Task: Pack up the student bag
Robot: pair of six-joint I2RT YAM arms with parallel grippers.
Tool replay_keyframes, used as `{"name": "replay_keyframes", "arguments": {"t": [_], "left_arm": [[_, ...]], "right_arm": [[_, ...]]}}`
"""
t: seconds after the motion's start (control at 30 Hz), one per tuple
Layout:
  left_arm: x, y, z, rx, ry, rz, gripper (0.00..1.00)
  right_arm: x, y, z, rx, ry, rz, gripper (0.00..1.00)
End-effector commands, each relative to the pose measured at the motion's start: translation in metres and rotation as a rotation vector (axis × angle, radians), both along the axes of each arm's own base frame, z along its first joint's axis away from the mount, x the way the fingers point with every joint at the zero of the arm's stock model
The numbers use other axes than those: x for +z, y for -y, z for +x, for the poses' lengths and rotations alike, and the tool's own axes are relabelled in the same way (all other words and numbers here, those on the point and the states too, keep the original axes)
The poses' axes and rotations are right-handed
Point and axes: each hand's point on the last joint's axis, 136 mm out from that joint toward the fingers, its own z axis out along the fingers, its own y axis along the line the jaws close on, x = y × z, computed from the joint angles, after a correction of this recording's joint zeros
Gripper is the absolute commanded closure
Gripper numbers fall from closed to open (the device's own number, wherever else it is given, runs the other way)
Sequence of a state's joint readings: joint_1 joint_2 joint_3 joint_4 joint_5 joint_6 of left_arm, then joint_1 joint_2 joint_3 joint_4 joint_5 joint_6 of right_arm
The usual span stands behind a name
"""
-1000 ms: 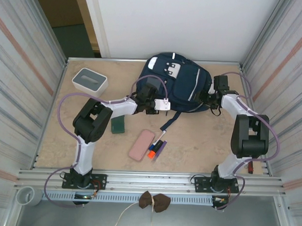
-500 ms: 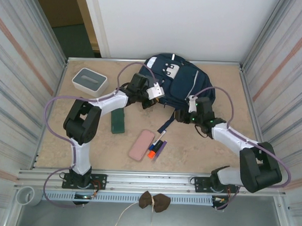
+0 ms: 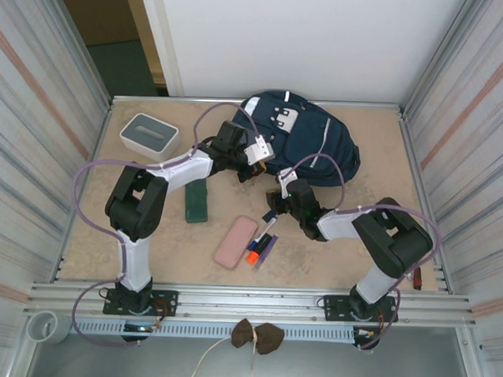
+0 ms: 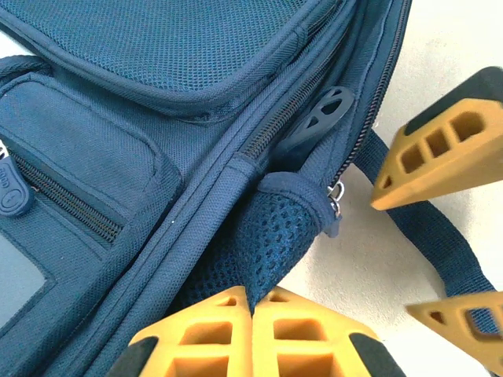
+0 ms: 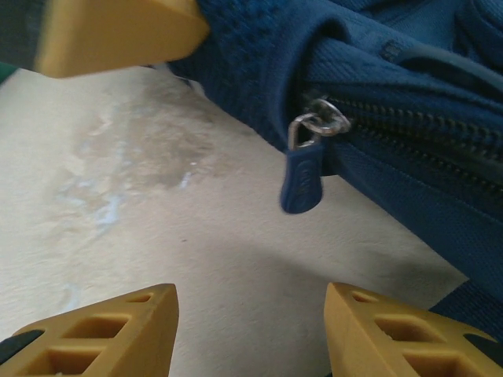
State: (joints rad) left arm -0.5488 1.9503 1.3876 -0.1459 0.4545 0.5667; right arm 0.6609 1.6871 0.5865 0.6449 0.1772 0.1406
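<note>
The student bag [image 3: 308, 141], navy blue with light stripes and white patches, lies at the back middle of the table. My left gripper [image 3: 249, 170] is shut on a fold of blue mesh fabric [image 4: 271, 236] at the bag's lower left edge. My right gripper [image 3: 281, 195] hovers low over the table just beside that corner. Its jaws stand open with nothing between them [image 5: 251, 330]. A blue zipper pull [image 5: 301, 182] hangs from a metal ring right ahead of the right fingers [image 5: 102, 330]. The bag's zipper [image 5: 409, 129] is closed here.
A white-and-grey box [image 3: 149, 135] stands at the back left. A green block [image 3: 197, 204], a pink case [image 3: 236, 241], an orange marker [image 3: 255, 253] and a purple item [image 3: 267, 243] lie in front of the bag. A dark strap [image 4: 440, 251] trails over the table. Metal walls close both sides.
My right arm swung from the bag's right side round to its lower left corner, and its jaws narrowed a little. My left gripper pulled up and left, then stayed shut on the fabric.
</note>
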Motion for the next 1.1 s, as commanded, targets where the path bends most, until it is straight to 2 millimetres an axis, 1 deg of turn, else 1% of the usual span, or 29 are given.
{"name": "replay_keyframes", "arguments": {"t": [0.0, 0.2, 0.3, 0.43, 0.53, 0.63, 0.73, 0.87, 1.07], "left_arm": [[0.062, 0.011, 0.002, -0.036, 0.075, -0.12, 1.0], [0.061, 0.011, 0.001, -0.038, 0.076, -0.117, 1.0], [0.059, 0.01, 0.001, -0.037, 0.074, -0.115, 1.0], [0.056, 0.009, 0.002, -0.034, 0.072, -0.112, 1.0], [0.055, 0.007, 0.004, -0.029, 0.071, -0.112, 1.0], [0.053, 0.003, 0.006, -0.021, 0.077, -0.101, 1.0], [0.049, -0.003, 0.009, -0.011, 0.091, -0.081, 1.0], [0.043, -0.009, 0.012, -0.001, 0.102, -0.066, 1.0], [0.035, -0.014, 0.012, -0.003, 0.109, -0.04, 1.0]], "right_arm": [[0.027, -0.004, 0.028, -0.066, 0.147, 0.016, 0.52], [0.03, -0.012, 0.046, -0.085, 0.18, 0.007, 0.57], [0.03, -0.01, 0.051, -0.108, 0.182, -0.001, 0.61], [0.029, -0.008, 0.049, -0.114, 0.19, -0.003, 0.75], [0.032, -0.005, 0.047, -0.114, 0.197, -0.008, 0.89], [0.034, -0.001, 0.042, -0.11, 0.199, -0.01, 1.0], [0.035, 0.007, 0.034, -0.116, 0.194, -0.017, 1.0], [0.031, 0.018, 0.02, -0.117, 0.162, -0.027, 1.0], [0.027, 0.042, 0.005, -0.16, 0.117, -0.052, 1.0]]}}
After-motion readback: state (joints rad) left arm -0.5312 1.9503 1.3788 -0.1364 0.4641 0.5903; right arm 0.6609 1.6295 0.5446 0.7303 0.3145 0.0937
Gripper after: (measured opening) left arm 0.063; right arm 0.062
